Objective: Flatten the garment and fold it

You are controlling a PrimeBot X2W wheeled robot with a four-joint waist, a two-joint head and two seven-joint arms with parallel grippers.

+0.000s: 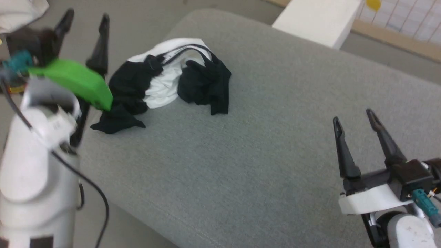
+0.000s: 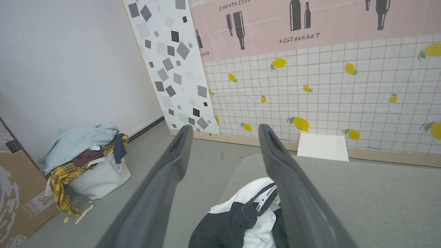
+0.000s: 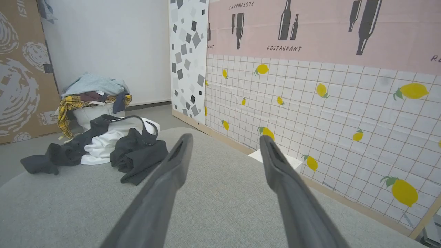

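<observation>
Both grippers stand released, fingers spread wide and closed on nothing. Your left gripper (image 1: 86,16) hangs at the left side of the grey padded table (image 1: 241,162), its two dark fingers pointing up the head view, with the green housing (image 1: 74,82) on its wrist overlapping the near edge of the cloth in that view. Whether any part of that arm touches the cloth, you cannot tell.

You find the garment (image 1: 165,82) crumpled in a heap near the table's far left corner. Its white body shows in the middle, black sleeves are bunched on either side, and a black collar band arches over the top. One black sleeve end trails toward the table's left edge. In the left wrist view the heap lies low between and under that gripper's fingers.

Your right gripper (image 1: 354,117) sits at the lower right of the head view, over the near right part of the table and well apart from the garment. Its own view looks across bare grey fabric, with the heap off to the left.

Beyond the table you see a white block (image 1: 317,24) on the floor against a lemon-printed tile panel (image 2: 327,103). A white bag (image 2: 96,175) heaped with clothes stands by the plain wall, next to a cardboard box (image 2: 17,193).
</observation>
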